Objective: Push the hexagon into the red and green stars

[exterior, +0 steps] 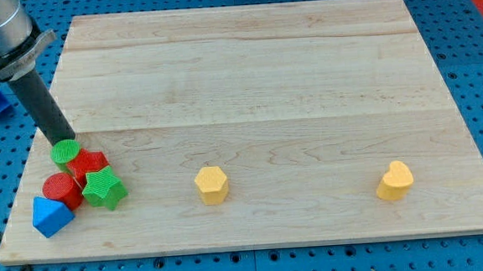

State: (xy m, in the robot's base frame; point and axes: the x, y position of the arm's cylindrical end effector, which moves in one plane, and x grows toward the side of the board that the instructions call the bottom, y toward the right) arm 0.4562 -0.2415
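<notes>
Arm end is a grey metal cylinder with a darker band and a flange-like lip at its base. Out of it comes a straight, plain, matte black rod. My tip (67, 143) looks blunt, though its very end is hard to make out.

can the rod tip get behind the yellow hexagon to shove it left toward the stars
Probably yes. My tip sits at the green cylinder atop the left cluster. Bare board surrounds the yellow hexagon, and the yellow heart lies far to the view's right, so the hexagon's right side looks free.
</notes>
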